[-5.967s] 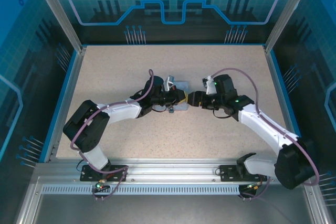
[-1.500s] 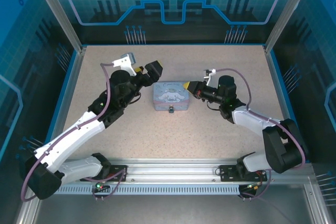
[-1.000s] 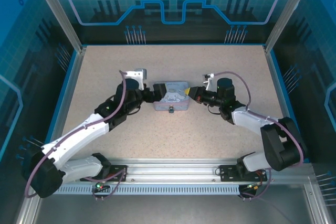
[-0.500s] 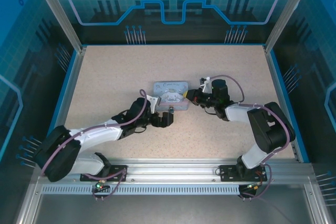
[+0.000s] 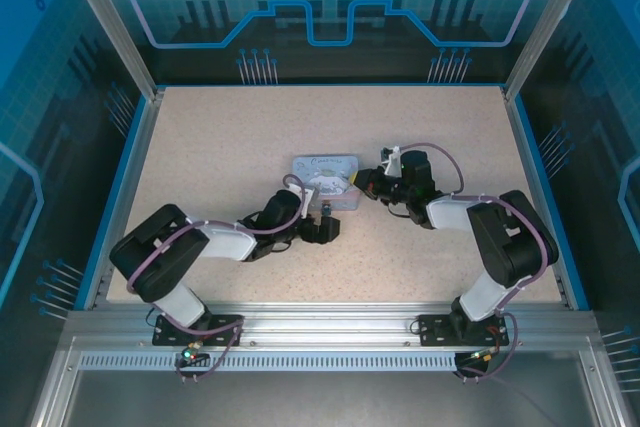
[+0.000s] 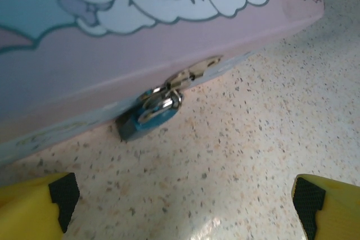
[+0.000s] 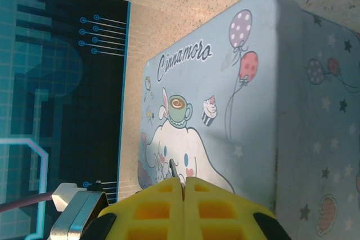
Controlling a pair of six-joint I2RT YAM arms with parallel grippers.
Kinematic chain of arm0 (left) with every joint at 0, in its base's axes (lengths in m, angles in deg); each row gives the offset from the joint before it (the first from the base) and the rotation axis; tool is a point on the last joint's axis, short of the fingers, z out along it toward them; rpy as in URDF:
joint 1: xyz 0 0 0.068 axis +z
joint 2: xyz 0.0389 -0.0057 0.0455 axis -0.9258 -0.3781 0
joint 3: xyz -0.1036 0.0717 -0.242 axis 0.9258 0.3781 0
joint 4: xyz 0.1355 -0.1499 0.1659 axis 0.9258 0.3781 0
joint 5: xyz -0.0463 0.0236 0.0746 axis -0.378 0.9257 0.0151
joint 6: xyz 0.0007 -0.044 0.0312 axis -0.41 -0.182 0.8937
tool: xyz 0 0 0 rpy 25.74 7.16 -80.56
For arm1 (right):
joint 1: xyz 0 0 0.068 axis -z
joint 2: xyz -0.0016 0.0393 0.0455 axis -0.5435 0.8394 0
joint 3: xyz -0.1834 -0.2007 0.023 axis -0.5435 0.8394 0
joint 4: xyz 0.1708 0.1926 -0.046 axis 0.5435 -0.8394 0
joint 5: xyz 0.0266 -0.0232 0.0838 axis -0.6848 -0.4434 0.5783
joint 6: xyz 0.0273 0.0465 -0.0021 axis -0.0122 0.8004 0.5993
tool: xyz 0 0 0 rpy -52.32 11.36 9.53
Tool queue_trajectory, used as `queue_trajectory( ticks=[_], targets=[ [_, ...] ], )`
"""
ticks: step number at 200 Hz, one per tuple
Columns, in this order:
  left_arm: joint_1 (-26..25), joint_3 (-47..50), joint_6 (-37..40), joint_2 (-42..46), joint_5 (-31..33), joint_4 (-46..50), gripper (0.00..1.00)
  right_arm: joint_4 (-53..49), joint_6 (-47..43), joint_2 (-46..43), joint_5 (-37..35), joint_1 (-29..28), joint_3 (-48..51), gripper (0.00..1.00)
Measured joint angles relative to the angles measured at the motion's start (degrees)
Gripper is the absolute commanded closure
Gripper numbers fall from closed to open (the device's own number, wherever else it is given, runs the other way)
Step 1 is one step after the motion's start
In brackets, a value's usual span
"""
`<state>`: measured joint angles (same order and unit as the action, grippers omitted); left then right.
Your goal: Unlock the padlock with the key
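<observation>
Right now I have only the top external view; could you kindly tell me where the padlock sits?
Observer: Left wrist view: the padlock hangs from the hasp on the tin's front wall, its body down by the table.
Operator: Is the left end effector open?
Observer: Yes, its fingertips stand wide apart, short of the padlock.
Operator: Does the right end effector hold the key?
Observer: Yes, its pads are shut with the thin key poking out between them.

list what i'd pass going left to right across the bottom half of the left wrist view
one gripper fingertip → padlock → other gripper fingertip
</observation>
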<state>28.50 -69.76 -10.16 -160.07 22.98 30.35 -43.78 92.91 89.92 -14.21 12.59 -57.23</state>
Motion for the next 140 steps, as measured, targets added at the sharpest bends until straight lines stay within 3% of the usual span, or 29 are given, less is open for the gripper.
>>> queue_trajectory(
  ticks=[76,140],
  targets=[
    [-1.84,-0.79,2.49,-7.17,5.57,-12.26,0.01,-1.79,0.11,0.90,-0.07,-0.02,-1.09,1.00],
    [-1.86,-1.66,2.40,-9.33,4.79,-15.69,0.01,-2.69,0.11,1.01,-1.07,-0.28,-1.53,1.00]
  ],
)
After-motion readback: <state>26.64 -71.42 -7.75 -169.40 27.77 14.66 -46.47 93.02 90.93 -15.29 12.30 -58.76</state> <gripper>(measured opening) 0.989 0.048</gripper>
